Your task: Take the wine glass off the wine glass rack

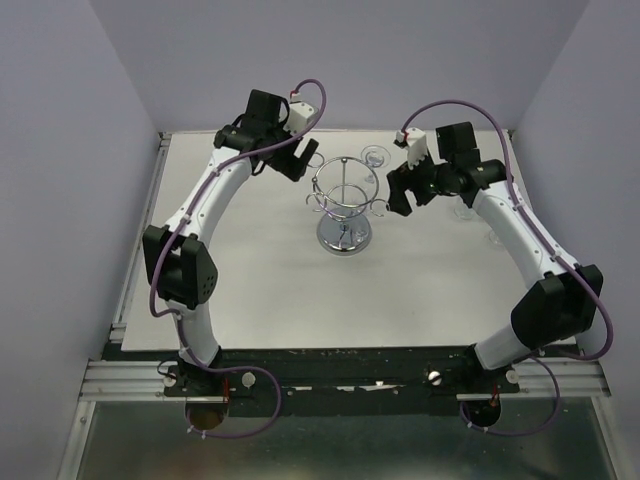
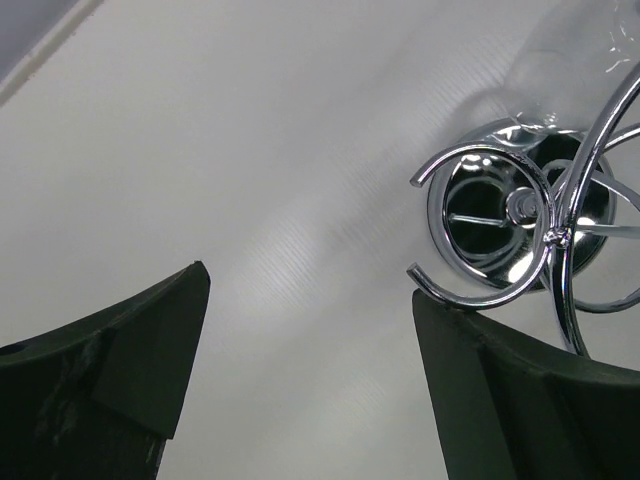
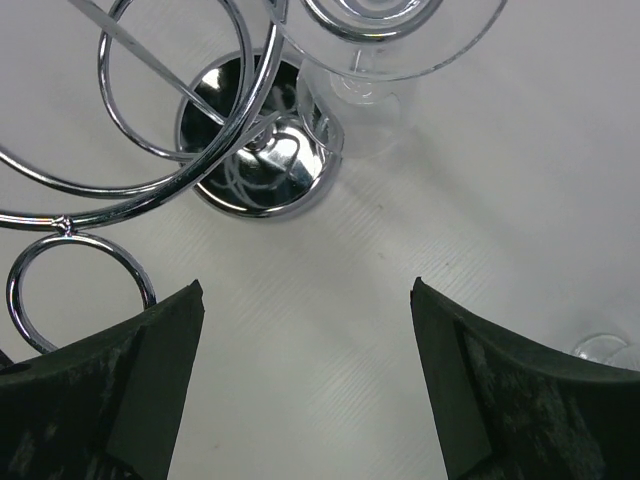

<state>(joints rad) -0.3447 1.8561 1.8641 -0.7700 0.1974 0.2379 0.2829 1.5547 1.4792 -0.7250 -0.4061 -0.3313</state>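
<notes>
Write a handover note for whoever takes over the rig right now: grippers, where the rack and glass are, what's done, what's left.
Left gripper: open, empty, beside the wine glass rack.
Right gripper: open, empty, on the rack's other side, near the wine glass.
Wine glass: hanging upside down from the rack's far side.
Done: both arms are at the rack; nothing gripped yet.
Left: grip the glass and take it off.

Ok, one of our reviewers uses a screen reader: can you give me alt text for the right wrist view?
A wine glass hangs upside down from the chrome wine glass rack, seen from above. The right gripper, jaws open, sits lower in frame, touching neither.
</notes>
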